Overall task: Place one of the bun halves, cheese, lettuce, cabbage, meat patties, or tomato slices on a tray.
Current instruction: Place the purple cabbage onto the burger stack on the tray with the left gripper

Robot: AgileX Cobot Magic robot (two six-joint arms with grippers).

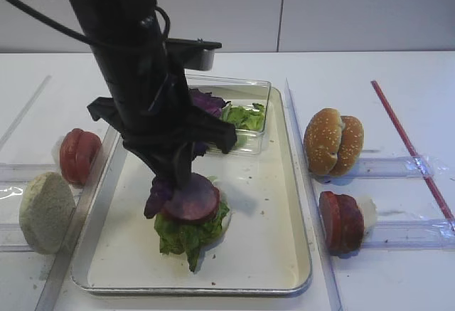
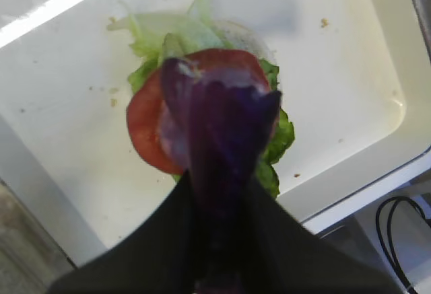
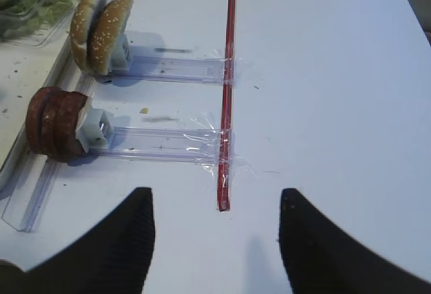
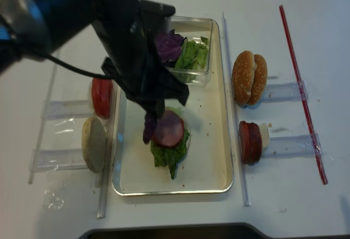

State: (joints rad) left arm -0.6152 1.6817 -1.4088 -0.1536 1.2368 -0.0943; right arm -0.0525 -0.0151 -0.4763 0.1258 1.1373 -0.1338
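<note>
Left gripper centre-left of frame, pointing down, jaws clamped on cabbage; right gripper raised, fingers spread.

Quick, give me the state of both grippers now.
Left gripper: shut on the cabbage, over the tray.
Right gripper: open, holding nothing.

Red strip, clear plastic box

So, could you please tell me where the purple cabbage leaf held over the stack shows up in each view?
Exterior high: cabbage, lower centre, left of the stack.
Right wrist: not in it.
Left wrist: centre, hanging from the jaws.
Realsense: centre-left.
Shared landmark: the tray.
</note>
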